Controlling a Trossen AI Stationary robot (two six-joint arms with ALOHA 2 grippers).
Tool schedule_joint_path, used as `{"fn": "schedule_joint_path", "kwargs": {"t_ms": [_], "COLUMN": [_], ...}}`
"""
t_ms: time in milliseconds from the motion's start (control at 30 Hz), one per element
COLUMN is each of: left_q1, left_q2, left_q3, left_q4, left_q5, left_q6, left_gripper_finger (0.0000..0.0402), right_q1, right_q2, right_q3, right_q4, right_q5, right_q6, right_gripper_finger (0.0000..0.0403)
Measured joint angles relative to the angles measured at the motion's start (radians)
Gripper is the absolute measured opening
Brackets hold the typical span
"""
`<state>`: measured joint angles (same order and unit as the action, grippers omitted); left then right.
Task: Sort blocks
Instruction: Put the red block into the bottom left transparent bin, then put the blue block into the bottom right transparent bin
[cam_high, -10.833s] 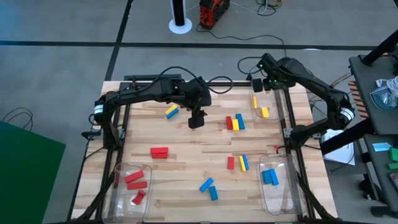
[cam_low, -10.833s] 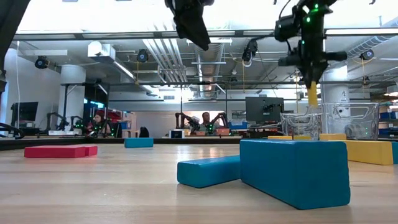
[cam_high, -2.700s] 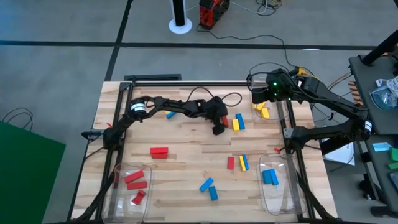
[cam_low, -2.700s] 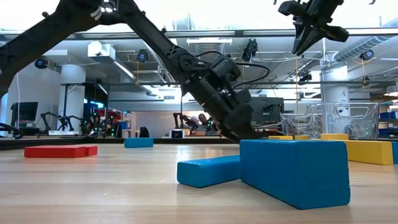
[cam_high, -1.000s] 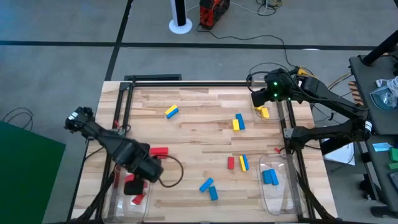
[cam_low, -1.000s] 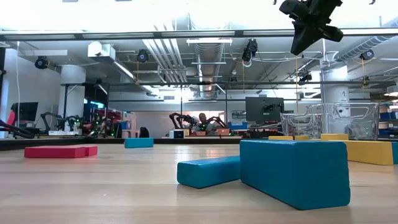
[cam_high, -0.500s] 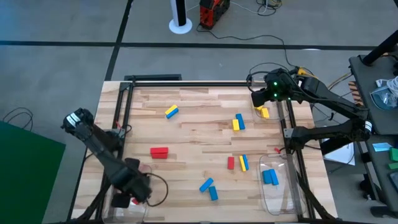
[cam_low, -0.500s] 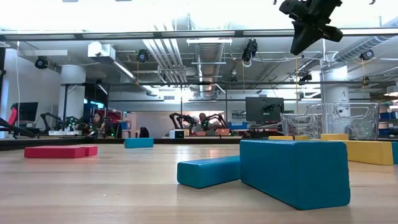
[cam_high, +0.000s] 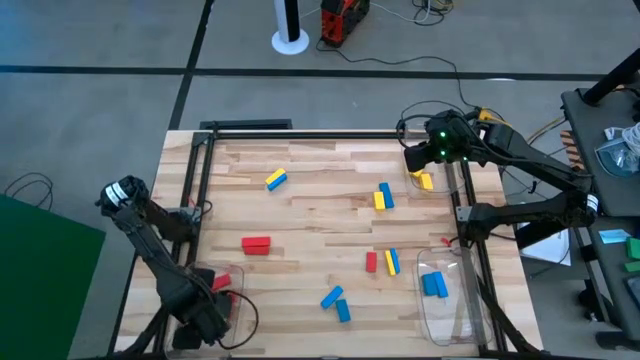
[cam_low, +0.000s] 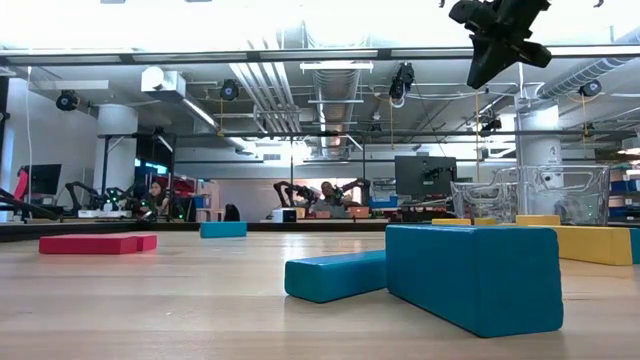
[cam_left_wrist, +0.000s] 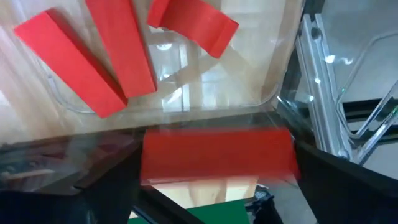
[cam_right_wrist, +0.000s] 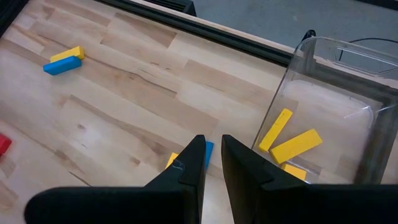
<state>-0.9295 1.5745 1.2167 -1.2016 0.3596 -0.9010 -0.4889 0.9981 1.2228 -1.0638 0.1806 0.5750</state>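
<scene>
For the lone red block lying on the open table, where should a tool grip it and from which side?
Grip the red block across its short width, mid-length, coming straight down from above. It lies flat with its long axis running front-back and a yellow and a blue block close beside it on the right, so the right long side has less room for the fingers.

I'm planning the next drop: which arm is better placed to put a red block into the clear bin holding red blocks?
The left. Its gripper holds a red rectangular block over that clear plastic bin, while the right gripper hangs empty by the far yellow-block bin.
</scene>
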Motion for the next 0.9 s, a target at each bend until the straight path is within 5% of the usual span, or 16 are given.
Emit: {"fn": "schedule_joint_path", "kwargs": {"t_ms": [500,667,900], "left_q1": [0.017,0.055,0.189], "left_q2": [-0.005,-0.005,-0.006], "left_q3": [0.057,0.179,0.301], "left_q4": [-0.099,-0.219,-0.258], "left_q5": [0.038,-0.088,-0.41], "left_q6": [-0.008,-0.01,0.018], "left_gripper_finger": [0.0393,0.0393,0.0393], "right_q1": [0.0,0.0,0.0], "right_q2": [0.0,0.0,0.0], "right_q3": [0.0,0.0,-0.001], "right_q4": [0.001,0.016,0.199], "right_q5": [0.0,0.0,-0.065], "right_q6": [0.0,0.009,0.036], "right_gripper_finger": [0.0043,0.0043,0.0043]}}
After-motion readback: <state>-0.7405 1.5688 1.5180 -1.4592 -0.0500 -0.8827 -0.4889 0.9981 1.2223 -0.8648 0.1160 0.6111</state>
